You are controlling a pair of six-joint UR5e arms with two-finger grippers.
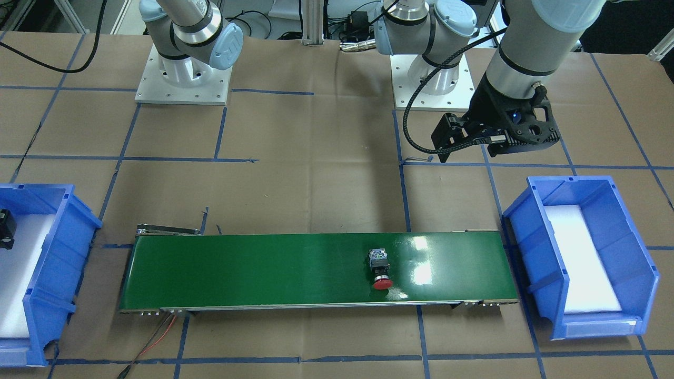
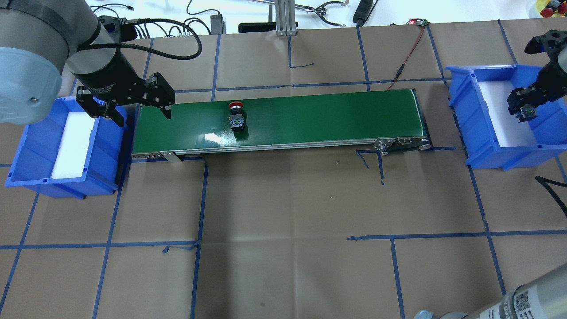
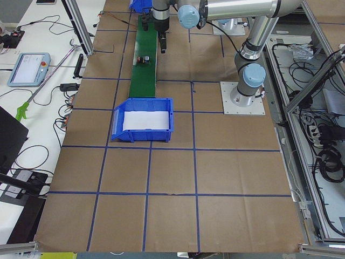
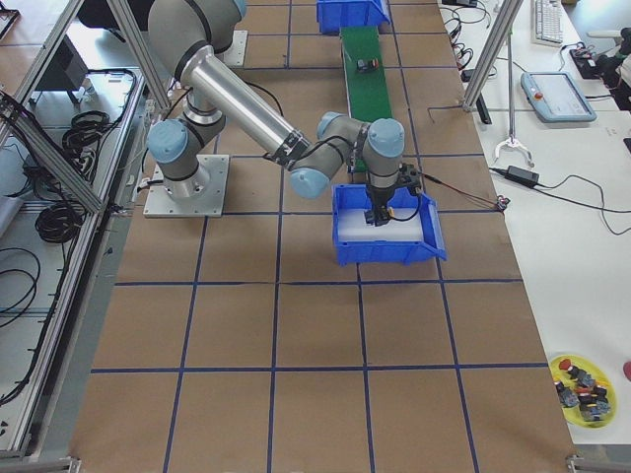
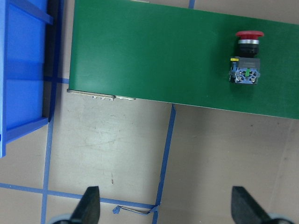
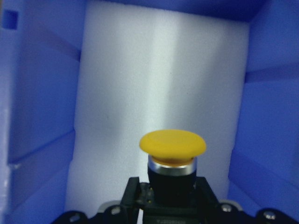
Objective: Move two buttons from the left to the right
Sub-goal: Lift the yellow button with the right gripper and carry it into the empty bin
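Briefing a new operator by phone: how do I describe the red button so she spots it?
Find the long green conveyor belt. The red button lies on its side on it, nearer the robot's left end. It alone is on the belt; the right gripper holds the yellow button.

Red-capped black-grey push-btn was mid-frame on glossy green belt; yellow-capped btn lower centre, blue plastic bin, white foam liner.
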